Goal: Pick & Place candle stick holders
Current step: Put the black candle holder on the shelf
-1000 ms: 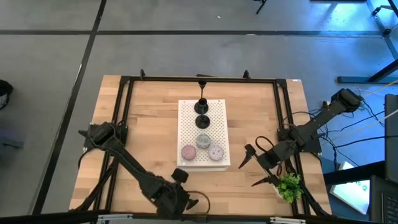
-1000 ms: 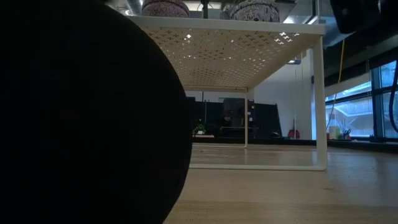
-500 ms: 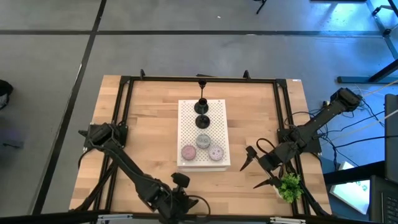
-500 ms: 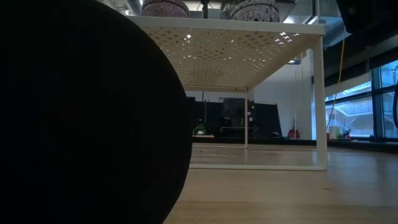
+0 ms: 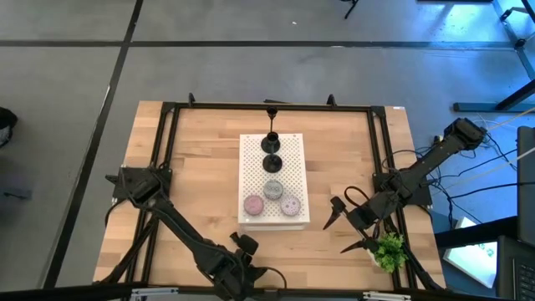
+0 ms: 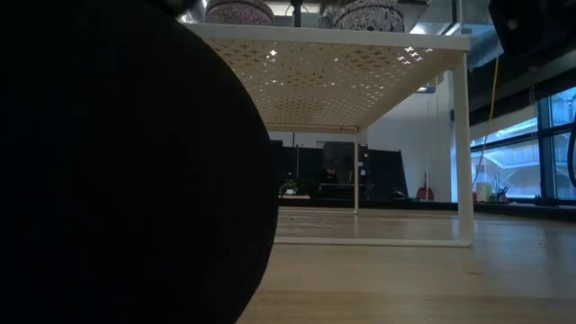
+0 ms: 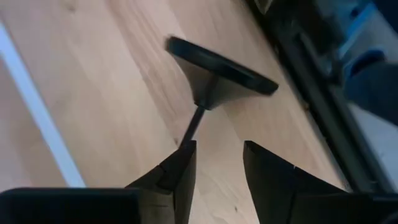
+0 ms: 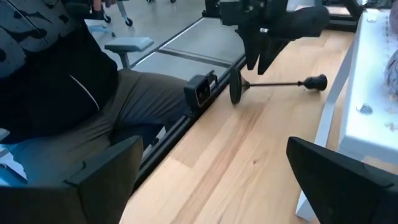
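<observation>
One black candle stick holder (image 7: 214, 68) lies on its side on the wood near the table's near edge, resting on its round base's rim (image 8: 236, 88) and its top end (image 8: 314, 82). My left gripper (image 7: 217, 146) is open just above its thin stem, pointing down, also seen in the high view (image 5: 245, 269). I cannot tell whether one finger touches the stem. Two more black holders (image 5: 272, 140) (image 5: 272, 163) and the grey (image 5: 273, 189), pink (image 5: 253, 203) and lavender (image 5: 290, 203) pucks stand on the white board (image 5: 288, 146). My right gripper (image 5: 337, 234) is open and empty at the right.
The white perforated board (image 6: 360, 40) stands on thin legs at the table's middle. A green plant (image 5: 387, 249) sits at the near right corner. A seated person (image 8: 62, 93) is just beyond the near edge. A large dark round shape (image 6: 117, 162) blocks the low view's left.
My left gripper has gone toward the table's near edge, over the lying black holder. The holder has stayed where it was.
</observation>
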Action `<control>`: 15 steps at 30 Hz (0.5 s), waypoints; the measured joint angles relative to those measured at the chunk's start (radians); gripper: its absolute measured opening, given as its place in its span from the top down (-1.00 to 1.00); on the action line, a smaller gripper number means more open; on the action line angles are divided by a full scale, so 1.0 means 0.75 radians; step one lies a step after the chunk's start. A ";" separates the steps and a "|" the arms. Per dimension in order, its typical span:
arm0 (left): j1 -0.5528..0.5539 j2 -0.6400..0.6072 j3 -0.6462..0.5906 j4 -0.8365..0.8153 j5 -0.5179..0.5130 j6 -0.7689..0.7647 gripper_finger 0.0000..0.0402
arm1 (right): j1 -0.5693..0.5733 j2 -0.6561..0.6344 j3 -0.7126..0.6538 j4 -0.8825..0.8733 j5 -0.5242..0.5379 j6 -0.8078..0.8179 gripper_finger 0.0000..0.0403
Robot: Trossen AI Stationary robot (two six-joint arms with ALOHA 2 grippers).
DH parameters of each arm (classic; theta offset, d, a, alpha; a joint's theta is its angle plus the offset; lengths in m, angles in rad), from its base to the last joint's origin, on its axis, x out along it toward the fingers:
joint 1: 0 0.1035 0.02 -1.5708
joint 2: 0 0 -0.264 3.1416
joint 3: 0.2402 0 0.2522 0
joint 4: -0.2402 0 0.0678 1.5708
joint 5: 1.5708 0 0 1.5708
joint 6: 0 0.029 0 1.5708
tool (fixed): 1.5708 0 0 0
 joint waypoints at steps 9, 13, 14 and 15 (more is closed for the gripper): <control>0.007 0.064 0.008 -0.060 0.000 0.000 0.36 | 0.004 0.001 -0.009 0.012 0.009 0.010 -0.99; 0.002 0.064 0.054 -0.132 0.004 -0.053 0.35 | 0.004 0.001 -0.009 0.011 0.010 0.010 -0.99; 0.001 0.064 0.060 -0.146 -0.006 -0.052 0.35 | 0.004 0.001 -0.009 0.011 0.010 0.010 -0.99; 0.000 0.064 0.066 -0.154 -0.024 -0.047 0.36 | 0.004 0.001 -0.009 0.011 0.010 0.009 -0.99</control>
